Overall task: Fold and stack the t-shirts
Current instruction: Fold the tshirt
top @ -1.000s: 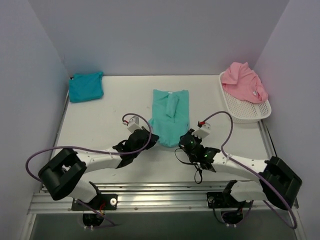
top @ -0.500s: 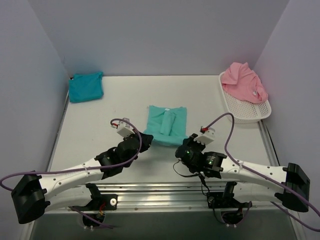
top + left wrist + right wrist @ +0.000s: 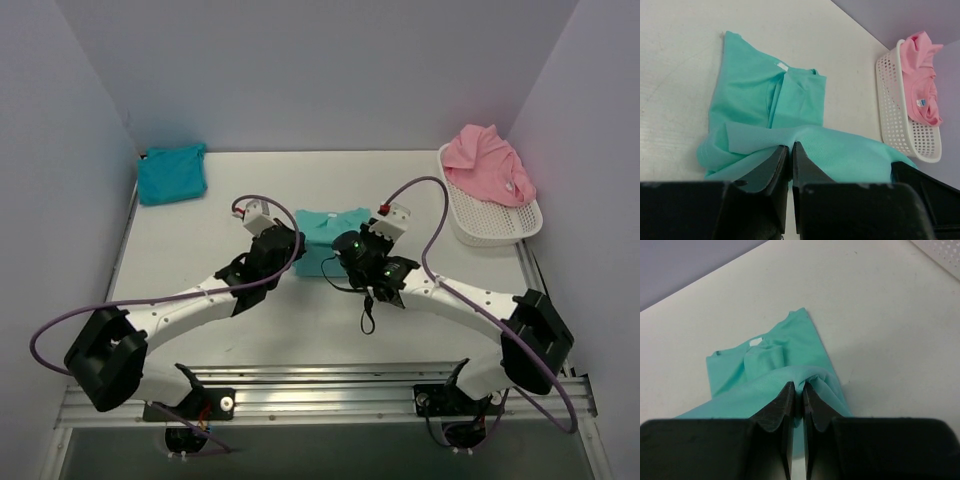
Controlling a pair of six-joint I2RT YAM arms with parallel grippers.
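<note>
The sea-green t-shirt [image 3: 325, 228] lies in the middle of the counter [image 3: 200, 260], collar toward the far wall. The left gripper [image 3: 790, 149] is clamped on a fold of its cloth at the near left side, and the right gripper [image 3: 802, 389] pinches another fold at the near right. The cloth between them seems raised over the shirt's lower half. The turquoise-blue t-shirt [image 3: 172, 172] sits folded at the far left corner. The pink t-shirt [image 3: 488, 165] is heaped in the white mesh basket [image 3: 495, 228] at the far right.
</note>
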